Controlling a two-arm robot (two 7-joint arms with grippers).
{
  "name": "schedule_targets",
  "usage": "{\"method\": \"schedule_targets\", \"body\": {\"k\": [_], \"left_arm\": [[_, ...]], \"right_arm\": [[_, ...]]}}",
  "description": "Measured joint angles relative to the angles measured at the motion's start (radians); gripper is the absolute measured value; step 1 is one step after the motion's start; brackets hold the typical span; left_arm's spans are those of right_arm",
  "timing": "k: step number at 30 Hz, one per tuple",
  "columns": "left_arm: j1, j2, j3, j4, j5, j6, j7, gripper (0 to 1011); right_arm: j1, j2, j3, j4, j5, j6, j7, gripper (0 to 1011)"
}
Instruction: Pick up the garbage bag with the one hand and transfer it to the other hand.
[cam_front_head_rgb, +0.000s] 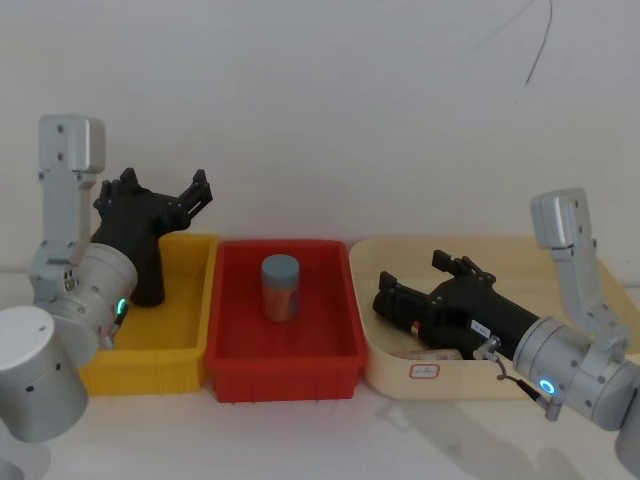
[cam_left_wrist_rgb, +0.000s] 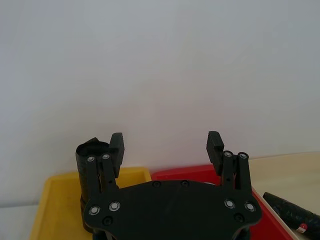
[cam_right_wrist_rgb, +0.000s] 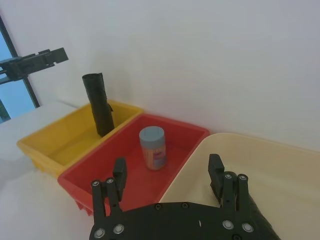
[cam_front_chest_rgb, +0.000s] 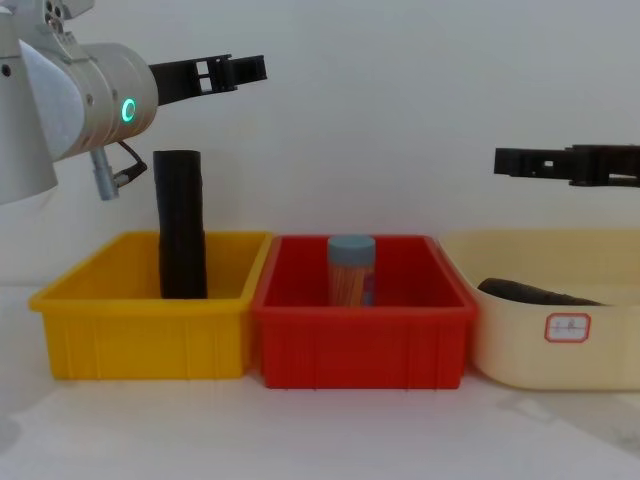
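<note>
The garbage bag (cam_front_chest_rgb: 540, 293), a black roll with a small red-and-white label (cam_left_wrist_rgb: 301, 227), lies on its side in the cream bin (cam_front_chest_rgb: 600, 350) at the right. Above that bin hovers my right gripper (cam_front_head_rgb: 410, 270), on the arm with the blue ring, open (cam_right_wrist_rgb: 168, 165) and holding nothing, clear of the roll. My left gripper (cam_front_head_rgb: 165, 183), on the green-ringed arm, hangs open (cam_left_wrist_rgb: 166, 142) high over the yellow bin (cam_front_head_rgb: 150, 365), also holding nothing. A plain black roll (cam_front_chest_rgb: 180, 225) stands upright in the yellow bin, just behind and below the left fingers.
A red bin (cam_front_head_rgb: 285, 365) sits between the yellow and cream bins and holds an upright canister with a blue lid (cam_front_head_rgb: 281, 288). The three bins stand side by side, close to a white wall. White tabletop lies in front of them.
</note>
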Motion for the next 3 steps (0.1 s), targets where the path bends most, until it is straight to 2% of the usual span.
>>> {"method": "schedule_targets", "body": {"k": [3], "left_arm": [[0.000,0.000,0.000,0.000,0.000,0.000,0.000,1000]], "right_arm": [[-0.006,0.000,-0.001,-0.007,0.001,-0.005,0.001,1000]]}}
